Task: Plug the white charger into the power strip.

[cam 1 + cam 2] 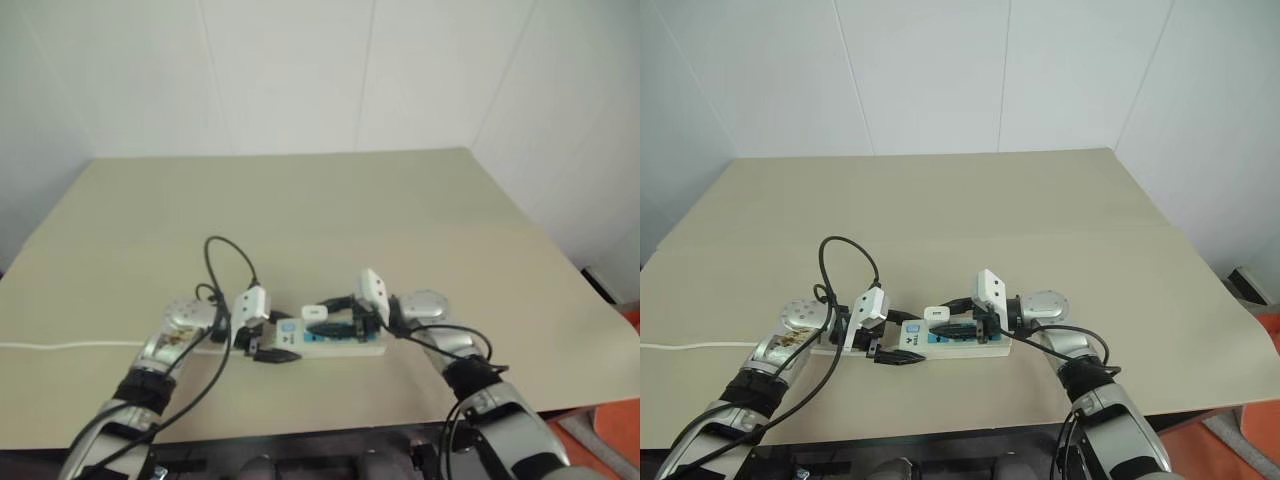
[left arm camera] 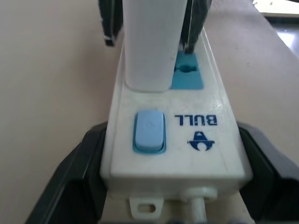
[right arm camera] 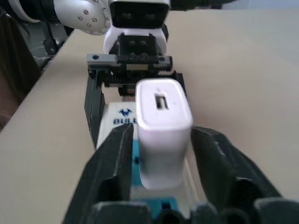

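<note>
- On the beige table (image 1: 1040, 200), at its near edge, a thin white cord (image 1: 690, 346) runs in from the left toward the power strip (image 1: 992, 348), which lies lengthwise between the two arms.
- The left gripper (image 1: 897, 357) sits at the strip's left, switch end. Its black fingers (image 2: 65, 186) stand on either side of the strip's body there, pressed close against its sides, so it clasps the power strip with the jaws set wide.
- In the left wrist view that end shows a pale blue rocker switch (image 2: 149, 131), the blue lettering "BULL" (image 2: 196, 120) with a small logo, and the cord's stub coming out of the end face.
- Just past the switch, the white charger (image 1: 937, 314) stands upright on the strip, seated on the socket nearest the switch; part of a blue socket face (image 2: 187, 74) shows beside its base.
- The right gripper (image 1: 962, 322) reaches in from the right, pointing along the strip toward the left gripper. Its black fingers (image 3: 112, 158) flank the charger with a narrow gap showing on each side, so the jaws are parted and loose around it, not pinching it.
- Black cables (image 1: 845, 250) loop above the left wrist.
</note>
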Controlling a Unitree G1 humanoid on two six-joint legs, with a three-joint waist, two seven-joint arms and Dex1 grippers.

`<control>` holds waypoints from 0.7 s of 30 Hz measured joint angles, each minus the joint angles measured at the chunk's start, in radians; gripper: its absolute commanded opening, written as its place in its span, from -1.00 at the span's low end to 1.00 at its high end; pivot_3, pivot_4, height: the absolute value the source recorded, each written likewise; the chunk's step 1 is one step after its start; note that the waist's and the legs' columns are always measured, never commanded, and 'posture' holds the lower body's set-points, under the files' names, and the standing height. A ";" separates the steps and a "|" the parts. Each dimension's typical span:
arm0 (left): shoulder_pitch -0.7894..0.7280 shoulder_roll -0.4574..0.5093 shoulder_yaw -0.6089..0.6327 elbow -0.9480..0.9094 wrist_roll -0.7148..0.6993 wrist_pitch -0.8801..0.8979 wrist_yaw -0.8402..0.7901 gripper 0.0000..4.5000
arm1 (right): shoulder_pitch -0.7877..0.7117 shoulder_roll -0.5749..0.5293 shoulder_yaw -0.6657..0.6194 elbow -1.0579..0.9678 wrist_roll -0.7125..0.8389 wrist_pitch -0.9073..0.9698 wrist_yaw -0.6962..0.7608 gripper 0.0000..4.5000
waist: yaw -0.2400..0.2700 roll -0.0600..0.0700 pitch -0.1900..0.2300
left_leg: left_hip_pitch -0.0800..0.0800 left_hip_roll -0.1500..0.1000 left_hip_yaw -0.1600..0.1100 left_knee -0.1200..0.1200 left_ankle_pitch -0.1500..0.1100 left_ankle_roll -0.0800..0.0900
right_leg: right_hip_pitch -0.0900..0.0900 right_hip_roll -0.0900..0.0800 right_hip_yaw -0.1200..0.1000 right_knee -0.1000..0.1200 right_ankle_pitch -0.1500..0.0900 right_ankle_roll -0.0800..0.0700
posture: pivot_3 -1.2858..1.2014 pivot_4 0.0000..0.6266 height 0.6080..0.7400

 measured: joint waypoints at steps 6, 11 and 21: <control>0.000 0.005 0.004 0.004 -0.001 0.000 -0.003 0.46 | 0.009 -0.011 -0.007 -0.015 -0.008 0.016 0.005 0.99 | -0.002 -0.001 0.000 | 0.003 0.001 0.000 -0.002 0.000 0.000 | 0.000 0.002 0.001 0.001 -0.002 0.000 | 0.03 -0.52 1.00; -0.002 0.003 0.004 0.007 -0.001 -0.002 -0.003 0.46 | 0.010 -0.015 -0.015 -0.034 -0.012 0.023 0.008 0.99 | -0.002 -0.001 0.000 | 0.002 0.001 0.000 -0.001 0.000 0.000 | 0.000 0.002 0.002 0.001 -0.002 0.000 | 0.03 -0.52 1.00; 0.000 -0.008 0.013 0.023 0.001 0.018 0.005 0.99 | 0.054 -0.187 -0.102 -0.183 0.039 0.180 0.051 1.00 | 0.005 0.001 0.004 | -0.001 0.000 0.000 -0.002 0.000 0.000 | -0.003 0.001 0.002 0.000 -0.002 0.000 | 0.03 -0.52 1.00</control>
